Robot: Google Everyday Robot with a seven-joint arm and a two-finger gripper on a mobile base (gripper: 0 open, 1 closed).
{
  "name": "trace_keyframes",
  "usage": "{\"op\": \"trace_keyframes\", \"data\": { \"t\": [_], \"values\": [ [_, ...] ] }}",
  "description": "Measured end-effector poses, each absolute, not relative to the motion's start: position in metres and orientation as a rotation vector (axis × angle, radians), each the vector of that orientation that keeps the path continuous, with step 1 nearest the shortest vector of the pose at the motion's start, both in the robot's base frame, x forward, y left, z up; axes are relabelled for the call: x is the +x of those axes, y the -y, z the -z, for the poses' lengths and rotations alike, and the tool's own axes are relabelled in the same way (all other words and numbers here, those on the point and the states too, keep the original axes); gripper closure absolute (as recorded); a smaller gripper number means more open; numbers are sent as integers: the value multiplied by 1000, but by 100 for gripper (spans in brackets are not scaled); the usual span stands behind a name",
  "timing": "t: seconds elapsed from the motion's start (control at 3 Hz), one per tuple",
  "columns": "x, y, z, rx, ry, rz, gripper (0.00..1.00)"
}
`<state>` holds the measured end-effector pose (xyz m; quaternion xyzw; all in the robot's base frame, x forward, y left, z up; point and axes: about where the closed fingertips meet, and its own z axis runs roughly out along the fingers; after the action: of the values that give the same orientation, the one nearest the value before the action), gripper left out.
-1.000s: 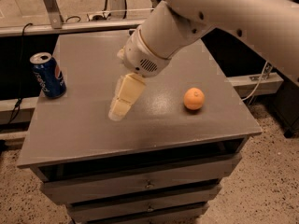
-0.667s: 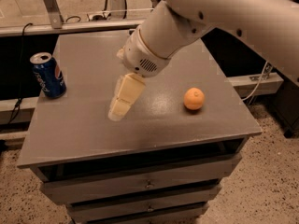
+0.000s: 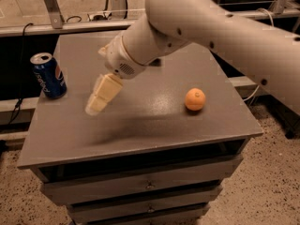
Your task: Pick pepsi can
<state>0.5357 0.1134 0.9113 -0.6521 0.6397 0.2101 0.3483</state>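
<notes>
The can (image 3: 48,75) stands at the 9 o'clock edge of the table (image 3: 154,121), not picked up yet. The gripper (image 3: 100,96) hangs near it, at about its 4 o'clock, holding nothing. I cannot tell if it is open. Reaching and grabbing are left.

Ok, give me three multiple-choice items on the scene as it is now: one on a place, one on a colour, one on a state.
1. Where on the table is the pepsi can?
A. near its left edge in the camera view
B. dead centre
C. at its right front corner

2. What colour is the round fruit?
A. green
B. orange
C. red

3. How is the pepsi can placed relative to the gripper?
A. lying under it
B. lifted in it
C. upright, apart from it

Answers:
1 A: it stands by the left edge, left of the gripper.
2 B: the round fruit is plainly orange.
3 C: bare tabletop shows between the upright can and the gripper.
</notes>
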Motion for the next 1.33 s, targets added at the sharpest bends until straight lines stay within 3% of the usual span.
{"op": "trace_keyframes", "data": {
  "t": [0.67, 1.33],
  "values": [
    [600, -197, -900, -1517, -1508, -669, 0],
    [615, -248, -887, -1398, -1483, -838, 0]
  ]
}}
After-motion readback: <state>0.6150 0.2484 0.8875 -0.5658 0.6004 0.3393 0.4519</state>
